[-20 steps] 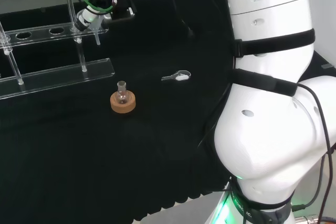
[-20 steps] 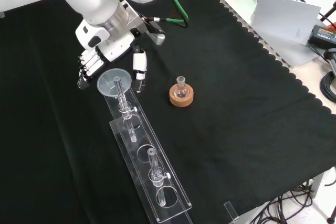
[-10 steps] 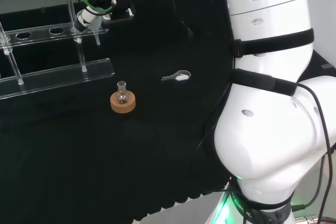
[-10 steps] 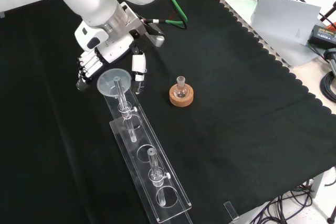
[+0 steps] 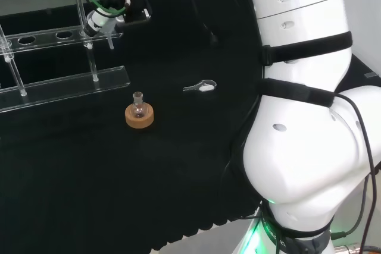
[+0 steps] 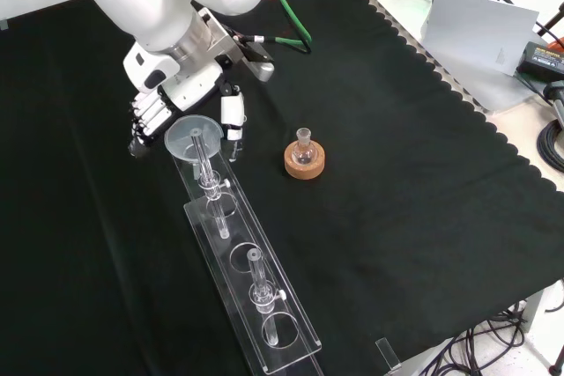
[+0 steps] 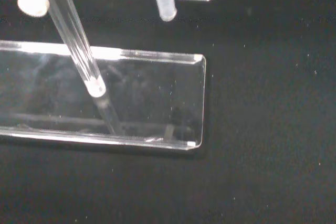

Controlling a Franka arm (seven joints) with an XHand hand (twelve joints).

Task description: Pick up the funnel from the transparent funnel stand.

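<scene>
Two sides of the funnel (image 6: 194, 136) bracketed by the hand (image 6: 181, 85): fingers (image 6: 143, 117) down one side of the bowl, thumb (image 6: 233, 117) down the other, spread wide, holding nothing, no touch plainly seen. Funnel seated in the end hole of the rack, bowl up, right between fingers and thumb. Close evenly on the bowl's rim from both sides, so as not to shove the bowl sideways against the hole.

Just below the fingertips, seen from the wrist: funnel stem (image 7: 166, 4) hanging through the top plate of the transparent funnel stand (image 6: 251, 279), clear of the base plate. Lift straight up along the stem, far enough to bring the tip out of the hole; tilt only afterwards, or risk levering the light stand over.

Beyond the thumb, away from the fingers: small flask on a cork ring (image 6: 305, 163), well apart, likely no hindrance. Farther off again past the thumb, in the head view: small white scoop (image 5: 202, 87) flat on the cloth, out of the way.

Judged so far: grasp not yet made, lift not begun.
</scene>
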